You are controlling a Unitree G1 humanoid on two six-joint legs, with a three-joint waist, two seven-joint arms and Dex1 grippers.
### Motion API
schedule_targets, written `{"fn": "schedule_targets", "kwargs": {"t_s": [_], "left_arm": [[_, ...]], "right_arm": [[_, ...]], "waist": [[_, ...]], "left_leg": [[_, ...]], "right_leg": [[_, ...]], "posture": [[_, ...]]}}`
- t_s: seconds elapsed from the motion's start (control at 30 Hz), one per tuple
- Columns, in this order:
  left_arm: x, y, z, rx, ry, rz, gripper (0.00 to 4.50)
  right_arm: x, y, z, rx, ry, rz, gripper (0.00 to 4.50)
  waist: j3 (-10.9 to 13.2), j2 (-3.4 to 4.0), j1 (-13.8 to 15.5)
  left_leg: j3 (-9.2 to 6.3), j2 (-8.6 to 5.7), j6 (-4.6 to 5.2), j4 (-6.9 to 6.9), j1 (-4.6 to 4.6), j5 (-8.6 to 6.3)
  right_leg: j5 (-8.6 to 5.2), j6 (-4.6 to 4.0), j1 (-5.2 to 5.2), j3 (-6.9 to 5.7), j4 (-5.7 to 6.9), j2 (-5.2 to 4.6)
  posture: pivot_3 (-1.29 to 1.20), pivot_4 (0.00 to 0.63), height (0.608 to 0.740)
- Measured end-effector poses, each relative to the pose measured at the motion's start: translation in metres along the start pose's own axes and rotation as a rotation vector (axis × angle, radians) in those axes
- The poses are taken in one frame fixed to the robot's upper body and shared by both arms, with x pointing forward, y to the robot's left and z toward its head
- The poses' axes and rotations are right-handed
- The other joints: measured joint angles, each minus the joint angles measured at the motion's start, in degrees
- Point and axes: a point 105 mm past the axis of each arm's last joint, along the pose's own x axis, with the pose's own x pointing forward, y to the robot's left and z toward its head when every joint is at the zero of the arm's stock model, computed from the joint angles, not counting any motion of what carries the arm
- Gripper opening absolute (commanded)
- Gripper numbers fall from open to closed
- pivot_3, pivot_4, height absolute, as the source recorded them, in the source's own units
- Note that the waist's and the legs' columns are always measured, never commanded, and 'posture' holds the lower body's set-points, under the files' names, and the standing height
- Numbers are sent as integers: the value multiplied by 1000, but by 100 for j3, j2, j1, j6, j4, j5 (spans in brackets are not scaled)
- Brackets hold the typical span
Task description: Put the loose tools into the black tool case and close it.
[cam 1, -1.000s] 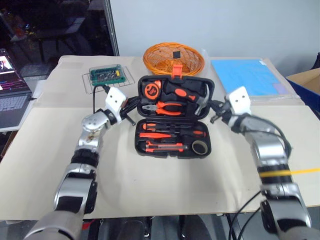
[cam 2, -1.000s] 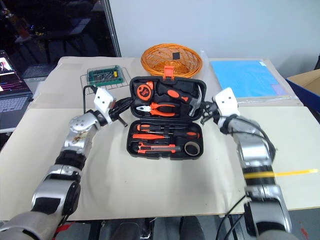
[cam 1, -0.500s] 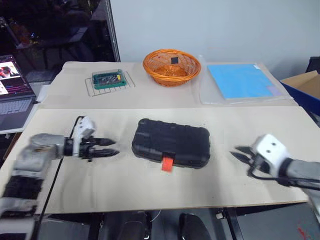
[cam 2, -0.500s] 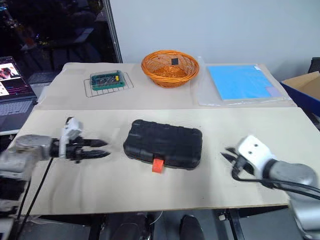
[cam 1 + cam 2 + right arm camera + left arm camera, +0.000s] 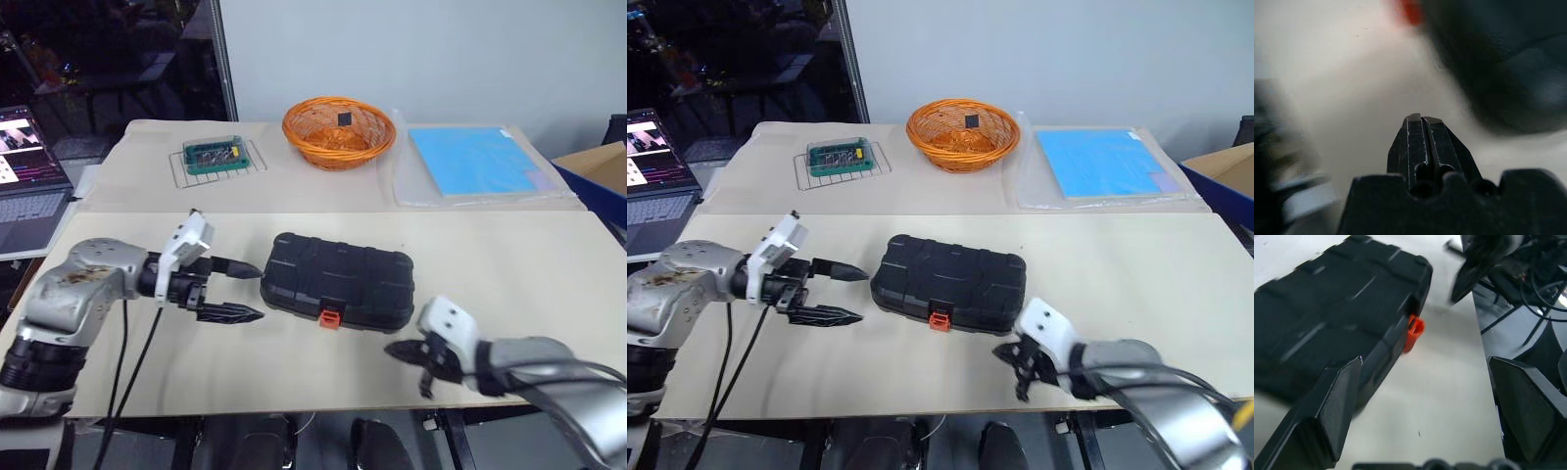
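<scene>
On the near half of the table (image 5: 294, 377), in your left eye view, the case (image 5: 338, 280) now lies shut with its lid down and the orange latch (image 5: 330, 317) folded against the front edge; a second ago it stood open with the tools showing in their recesses, so the packing and closing look done, though you cannot tell from here whether the latch has snapped home. Your left gripper (image 5: 238, 291) has drawn back to just beside the case's left end, fingers spread wide and holding nothing. Your right gripper (image 5: 404, 351) has dropped to the table in front of the case's right corner, clenched on nothing. In the right eye view the far half carries a basket (image 5: 964, 133), a green board (image 5: 836, 157) on a wire rack, and a blue sheet (image 5: 1101, 161); a laptop (image 5: 649, 137) sits off to the left. In the left wrist view the two fingers (image 5: 1322, 418) stand well apart, framing the latch. In the right wrist view the fingers (image 5: 1418, 147) press together over bare tabletop.
</scene>
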Motion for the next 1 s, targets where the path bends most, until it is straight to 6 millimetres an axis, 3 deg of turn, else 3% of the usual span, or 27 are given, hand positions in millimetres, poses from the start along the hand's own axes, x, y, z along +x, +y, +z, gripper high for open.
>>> {"fn": "schedule_targets", "kwargs": {"t_s": [0.2,0.3,0.43,0.47,0.53,0.63,0.77,0.83,1.0], "left_arm": [[21,4,-3,39,7,17,4473],[33,19,-5,56,7,88,4473],[57,31,6,101,-13,106,4473],[62,33,7,107,-14,107,4492],[68,38,7,100,2,106,4500],[73,46,-3,71,57,107,4500],[77,54,-4,70,106,112,4500],[78,53,-9,71,133,89,4500],[77,53,-12,58,140,81,4500]], "right_arm": [[28,-60,20,145,-59,-275,0],[44,-90,34,190,-85,-339,0],[49,-117,55,143,-125,-388,0],[46,-120,55,122,-121,-377,290],[37,-118,47,93,-106,-354,837],[17,-99,25,111,-97,-299,2009],[12,-69,37,150,-207,-206,3242],[20,-53,48,168,-269,-163,3242],[42,-47,54,207,-283,-186,3242]], "waist": [[2,-8,-13],[8,-11,-15],[13,-10,-19],[13,-10,-4],[13,-10,19],[13,-10,19],[11,-11,-62],[10,-10,-92],[6,-8,-95]], "left_leg": [[6,-6,-3,2,1,6],[6,-5,-8,2,5,12],[6,-10,37,2,4,47],[-1,-14,42,2,4,47],[-3,-17,53,0,1,38],[-3,-28,63,-6,-8,25],[-2,-22,64,-5,10,25],[-4,-8,55,-5,26,28],[-6,6,5,-6,63,2]], "right_leg": [[2,26,6,2,11,10],[4,31,7,-4,11,21],[15,19,7,-2,15,30],[19,10,10,-4,18,30],[18,10,8,-5,17,30],[11,17,9,-1,17,25],[11,19,19,6,15,26],[-19,48,26,4,16,30],[-25,36,30,3,16,26]], "posture": [[0,150,740],[0,150,740],[0,150,740],[0,150,740],[0,150,740],[0,150,740],[0,150,740],[0,150,740],[0,150,740]]}}
